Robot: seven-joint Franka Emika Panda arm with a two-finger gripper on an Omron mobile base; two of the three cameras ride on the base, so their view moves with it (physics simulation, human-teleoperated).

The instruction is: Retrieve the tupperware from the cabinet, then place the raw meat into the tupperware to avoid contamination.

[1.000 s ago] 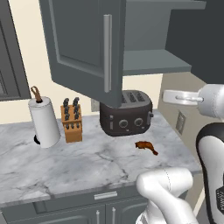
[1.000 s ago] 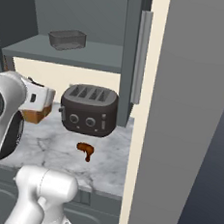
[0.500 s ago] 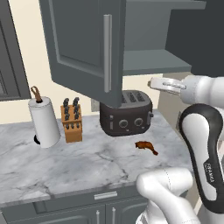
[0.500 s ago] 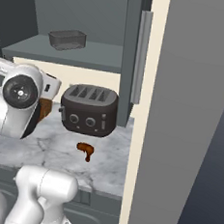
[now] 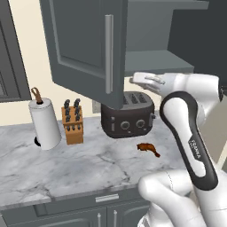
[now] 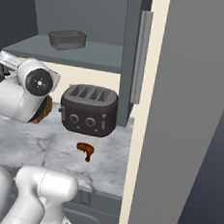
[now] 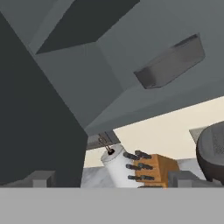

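Gripper (image 7: 112,178) raised to shelf height in front of the open cabinet (image 6: 94,15), nothing held, fingers set apart.

Over the last second the hand has been swung in from the far side and turned toward the cabinet opening, so that the tupperware (image 7: 170,68) is now seen ahead of and above the fingertips, well apart from them, resting on the grey shelf (image 6: 76,54). Both finger tips are seen wide apart at the bottom of the hand view with nothing between them. The raw meat (image 5: 148,149) lies below the hand on the marble counter (image 5: 66,164), in front of the toaster (image 5: 128,119), untouched. The reach into the cabinet is judged not to have begun yet; a further advance toward the container is needed before any grasp.
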